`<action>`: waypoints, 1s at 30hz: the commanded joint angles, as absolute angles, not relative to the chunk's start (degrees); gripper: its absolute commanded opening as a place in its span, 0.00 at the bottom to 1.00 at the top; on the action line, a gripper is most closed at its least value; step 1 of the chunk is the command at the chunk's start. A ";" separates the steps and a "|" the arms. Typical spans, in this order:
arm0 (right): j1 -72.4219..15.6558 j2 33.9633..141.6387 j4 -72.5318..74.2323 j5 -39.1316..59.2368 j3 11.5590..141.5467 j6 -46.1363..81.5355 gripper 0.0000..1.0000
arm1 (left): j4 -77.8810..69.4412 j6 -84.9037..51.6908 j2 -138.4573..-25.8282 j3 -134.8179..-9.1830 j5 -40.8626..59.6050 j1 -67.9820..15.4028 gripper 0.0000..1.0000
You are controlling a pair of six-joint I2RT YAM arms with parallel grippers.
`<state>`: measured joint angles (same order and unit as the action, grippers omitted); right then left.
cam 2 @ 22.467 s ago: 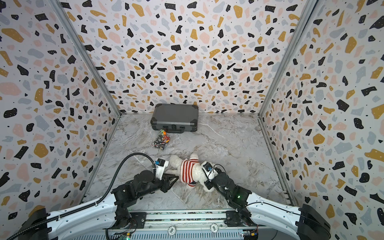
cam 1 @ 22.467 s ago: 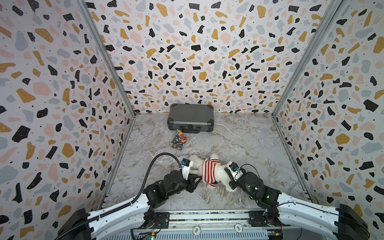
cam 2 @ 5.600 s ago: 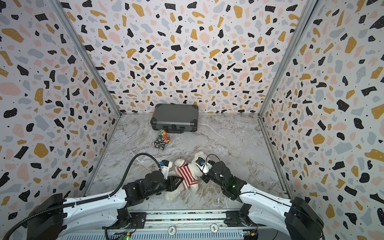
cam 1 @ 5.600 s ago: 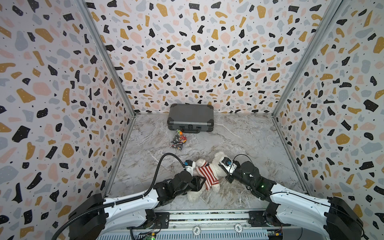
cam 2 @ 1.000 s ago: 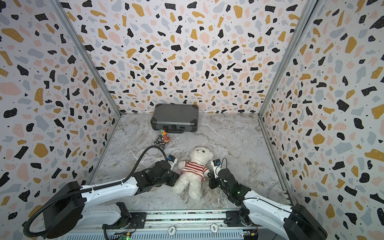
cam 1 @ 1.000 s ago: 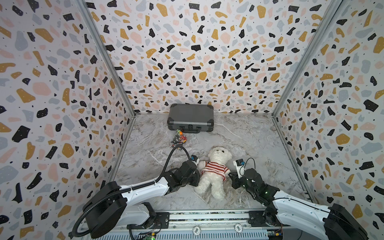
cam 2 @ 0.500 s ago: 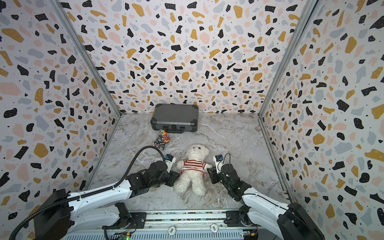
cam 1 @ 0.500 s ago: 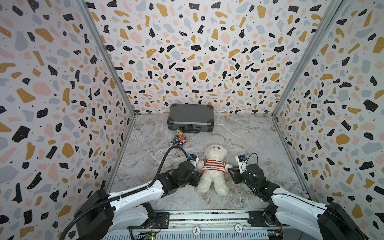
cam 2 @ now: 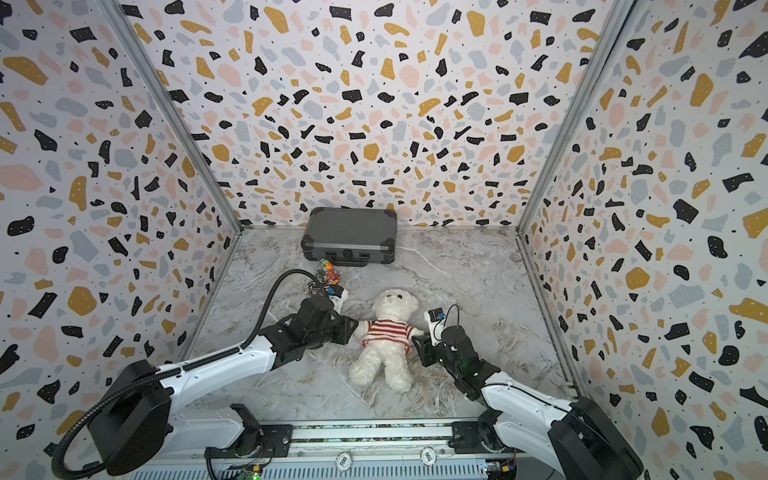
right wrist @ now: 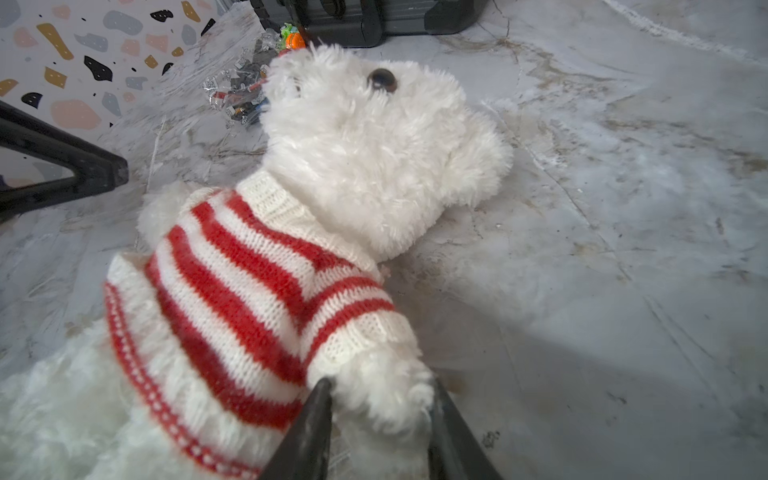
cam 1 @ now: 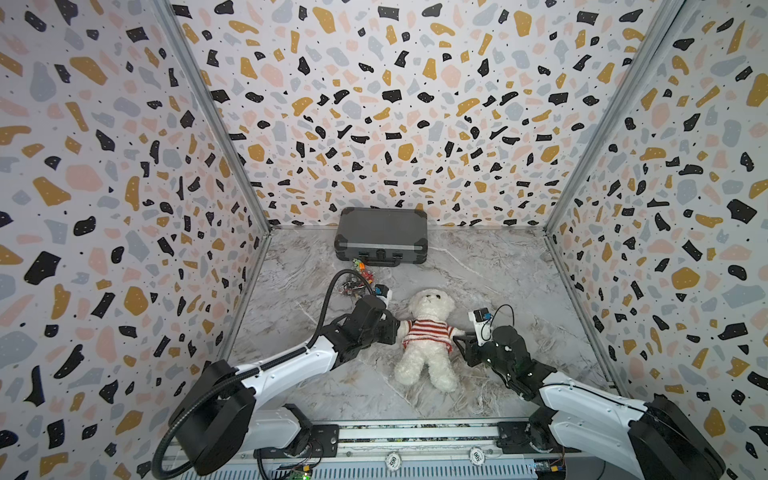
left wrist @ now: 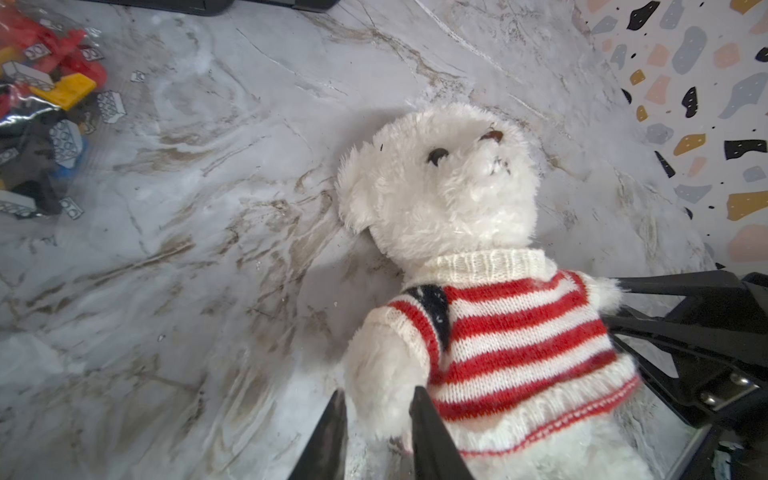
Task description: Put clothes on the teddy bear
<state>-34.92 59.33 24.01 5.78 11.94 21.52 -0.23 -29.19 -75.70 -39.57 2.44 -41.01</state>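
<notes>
between the left claw (left wrist: 378,392) and right claw (right wrist: 380,384) the teddy bear (cam 1: 430,305) lies on its back, striped sweater (cam 1: 428,330) down over both arms and belly. each claw straddles a paw, jaws parted; gripping or released, unclear. dressing looks done.

Teddy bear (left wrist: 449,199) lies on back on marble tabletop (left wrist: 208,249), white and fluffy, one dark eye and dark nose visible. Red-and-white striped sweater (left wrist: 511,340) on torso, cream collar at neck, small navy patch at shoulder. Left gripper (left wrist: 376,424) fingers parted, astride bear's near arm below sleeve cuff. Right gripper (left wrist: 615,305) at far arm, black fingers spread. Clear bag of toy bricks (left wrist: 41,104) well apart from bear. Terrazzo wall (left wrist: 706,83) behind.
</notes>
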 commanded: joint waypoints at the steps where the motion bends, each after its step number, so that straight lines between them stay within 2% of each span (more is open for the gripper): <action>1: -34.18 61.82 27.33 7.29 15.10 20.95 0.37 | -5.23 -27.09 -79.24 -42.75 2.52 -40.19 0.29; 7: -33.90 65.15 28.29 6.02 16.57 19.77 0.35 | -5.76 -26.24 -83.39 -44.22 3.73 -39.90 0.29; 18: -32.75 67.06 28.41 7.01 18.37 18.38 0.37 | -6.30 -28.02 -79.72 -40.31 2.07 -39.77 0.29; 21: -32.26 63.35 26.06 5.89 18.13 17.89 0.43 | -2.92 -27.13 -76.68 -40.28 -1.62 -39.06 0.30; 26: -31.65 54.85 21.14 1.29 18.30 15.15 0.60 | 3.08 -24.60 -69.98 -39.96 -12.42 -36.94 0.44; 30: -28.32 50.60 18.72 -0.52 18.86 12.40 0.71 | 3.78 -23.41 -65.19 -39.23 -18.77 -36.19 0.46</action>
<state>-30.37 52.45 22.35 2.28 16.56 15.33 2.02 -25.56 -67.68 -40.32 -11.16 -36.71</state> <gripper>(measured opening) 0.701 0.458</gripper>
